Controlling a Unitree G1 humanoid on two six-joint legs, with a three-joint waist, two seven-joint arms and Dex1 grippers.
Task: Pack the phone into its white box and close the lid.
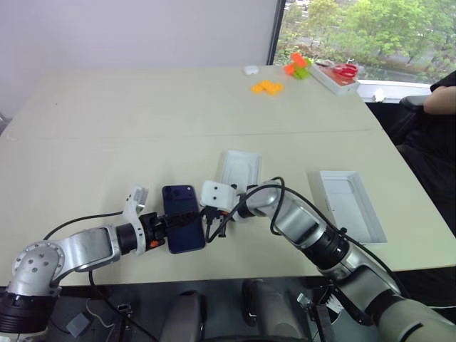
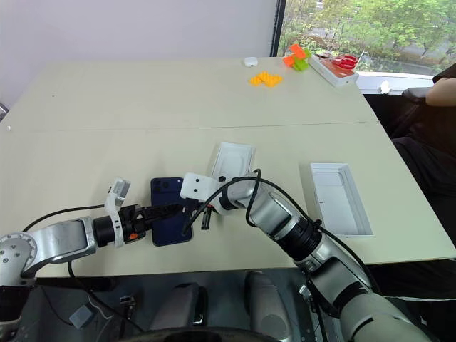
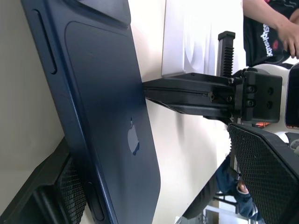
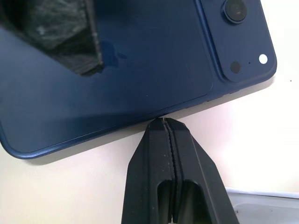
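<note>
The phone [image 1: 183, 214], dark navy with its glossy back up, lies near the table's front edge. My left gripper [image 1: 189, 221] is open around it: one finger reaches over the back, the other sits by the phone's side edge [image 3: 56, 186]. My right gripper [image 4: 163, 123] is shut and empty, its tips touching the phone's long edge [image 4: 140, 119]. To the right lies a white open-topped cardboard tray [image 1: 350, 204]. I cannot tell whether it is the white box or the lid. A flat white insert with a rounded recess [image 1: 239, 171] lies just behind the grippers.
At the far right of the table sit orange blocks [image 1: 267, 87], an orange and green toy [image 1: 298, 65], a small white object [image 1: 251, 70] and a box with red scissors [image 1: 335, 75]. A person's arm [image 1: 442, 100] rests beyond the table's right edge.
</note>
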